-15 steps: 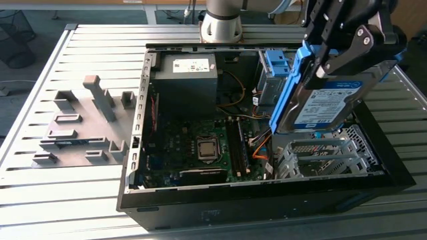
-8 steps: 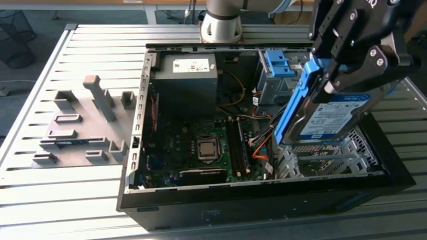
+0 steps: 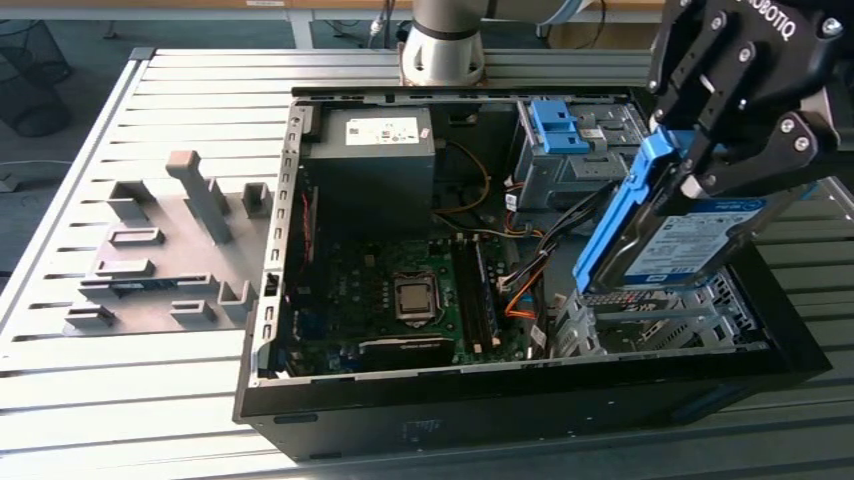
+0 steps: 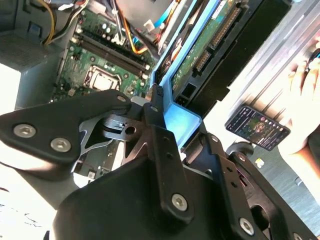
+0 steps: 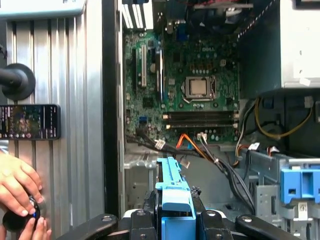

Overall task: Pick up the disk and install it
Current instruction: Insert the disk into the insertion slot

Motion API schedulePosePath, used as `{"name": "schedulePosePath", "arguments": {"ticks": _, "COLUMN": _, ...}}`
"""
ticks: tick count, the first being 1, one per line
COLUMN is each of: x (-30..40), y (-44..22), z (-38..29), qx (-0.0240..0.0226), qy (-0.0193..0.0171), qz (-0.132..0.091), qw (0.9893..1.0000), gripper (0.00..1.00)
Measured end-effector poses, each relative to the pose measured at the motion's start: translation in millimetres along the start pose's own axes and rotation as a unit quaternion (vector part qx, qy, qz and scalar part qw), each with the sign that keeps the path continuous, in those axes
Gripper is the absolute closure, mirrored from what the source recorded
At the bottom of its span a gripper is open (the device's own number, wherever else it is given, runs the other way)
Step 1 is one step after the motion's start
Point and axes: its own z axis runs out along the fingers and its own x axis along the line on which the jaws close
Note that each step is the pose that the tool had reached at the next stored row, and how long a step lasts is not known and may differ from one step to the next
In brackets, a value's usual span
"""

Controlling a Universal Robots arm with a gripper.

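Exterior view: we see the disk [image 3: 683, 248], a flat rectangular silver-grey metal hard drive in a blue plastic bracket. It is held tilted on edge over the perforated bare-metal drive cage [image 3: 654, 325], at the exterior view's right end of the open black computer case [image 3: 534, 395]. The arm's black two-finger gripper [image 3: 694, 170] is clamped on the disk at the bracket's upper end. We judge this grip leaves the lower end free to enter the cage. We cannot tell whether that end touches the cage yet, but the drive is plainly not seated.

Inside the case lie a green motherboard [image 3: 400, 290] and a large grey power supply box [image 3: 374, 150], with a bare blue plastic latch [image 3: 554, 125] on the bay beyond. The case lies on its side on a slatted aluminium table [image 3: 174, 400] with its panel off, which we take to give the arm access from above. A grey moulded fixture block [image 3: 160, 250] sits to the exterior view's left of it.

In the first wrist view, a person's hand [image 5: 17, 187] rests on the table near a dark smartphone [image 5: 30, 121], outside the case.

A white-and-blue label covers the disk's face and a white sticker marks the grey box. We cannot make out the print on either.
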Motion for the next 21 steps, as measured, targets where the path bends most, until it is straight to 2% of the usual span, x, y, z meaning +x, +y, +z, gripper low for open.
{"name": "schedulePosePath", "arguments": {"ticks": 4, "x": -0.3, "y": -8.7, "z": 4.0, "qx": 0.0000, "qy": 0.0000, "qz": 0.000, "qw": 1.0000, "gripper": 0.63}}
{"name": "schedulePosePath", "arguments": {"ticks": 21, "x": 1.1, "y": -11.9, "z": 13.2, "qx": 0.0000, "qy": -0.0006, "qz": 0.000, "qw": 1.0000, "gripper": 0.63}}
